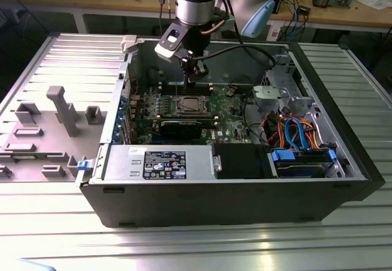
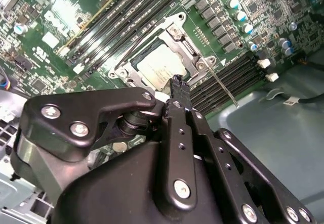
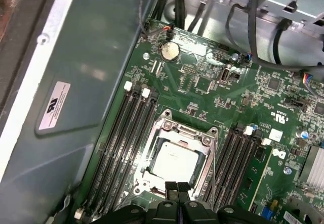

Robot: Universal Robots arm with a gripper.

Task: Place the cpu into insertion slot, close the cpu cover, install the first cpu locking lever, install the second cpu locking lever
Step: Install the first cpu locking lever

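fingers (image 3: 172, 190): mine, black metal, flat tips pressed together, nothing between them; they hang over the board by one edge of the socket. I can't tell if they touch anything.
finger links (image 2: 81, 120): matte black plates with silver screw heads.
cpu (image 3: 174, 162): small flat square with a dull silvery-grey top, seated in the socket. Faint print on top, too small to read. In the second wrist view (image 2: 161, 66) it lies just past my tips.
cpu cover (image 3: 185, 132): thin shiny steel frame lying flat around the chip, whose top shows through the window.
insertion slot (image 3: 153, 153): square socket with a metal rim, sitting between two banks of long slots.
locking lever (image 2: 223, 86): thin steel rod along one socket side, beside the slots. It is raised, not latched.
memory slots (image 3: 124, 148): long, narrow, black, with white end clips.
motherboard (image 3: 202, 85): green, with white printed marks and small silver capacitors.
coin battery (image 3: 169, 51): round and shiny.
case wall (image 3: 101, 57): smooth grey painted metal with a white sticker (image 3: 56, 105) carrying dark print.
power supply box (image 1: 160, 163): grey metal with a black label in white print, at the case's near side in the exterior view.
cables (image 1: 294, 127): blue and orange, on the exterior view's right.
surface (image 1: 184, 246): ribbed aluminium carrying the open case.
grey fixtures (image 1: 58, 109): plastic blocks on the exterior view's left.
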